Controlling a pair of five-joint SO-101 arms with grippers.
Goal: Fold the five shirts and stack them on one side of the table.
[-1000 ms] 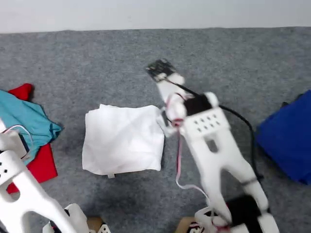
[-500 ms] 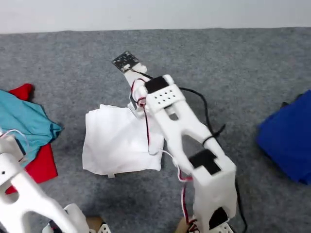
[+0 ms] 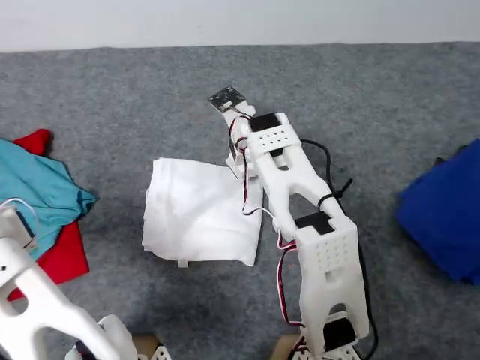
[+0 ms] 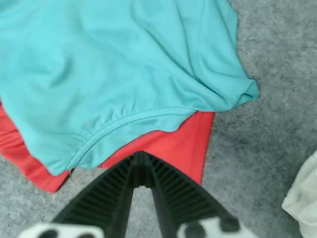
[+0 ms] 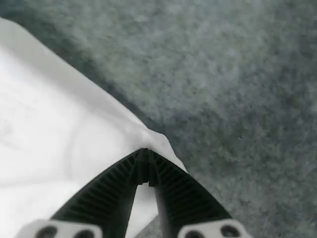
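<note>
A folded white shirt (image 3: 199,217) lies mid-table, its edge also in the left wrist view (image 4: 304,198). My right gripper (image 3: 238,161) sits at its far right corner, pressing down on the puckered tip of that white shirt corner (image 5: 153,139), fingers (image 5: 171,193) pressed together. A teal shirt (image 3: 41,187) lies crumpled over a red shirt (image 3: 64,255) at the left edge. My left gripper (image 4: 142,157) hovers shut just above the red shirt (image 4: 178,144), by the teal shirt's hem (image 4: 124,74), holding nothing. A blue shirt (image 3: 442,214) lies at the right edge.
Grey carpet-like table surface (image 3: 112,97) stretches free behind and in front of the white shirt. The left arm (image 3: 30,292) stands at the near left corner, the right arm's base (image 3: 330,315) at the near middle. Cables (image 3: 322,172) hang along the right arm.
The right arm swung left over the white shirt, then back right to its corner. The white shirt has shifted slightly right and turned a little. The left arm has barely moved.
</note>
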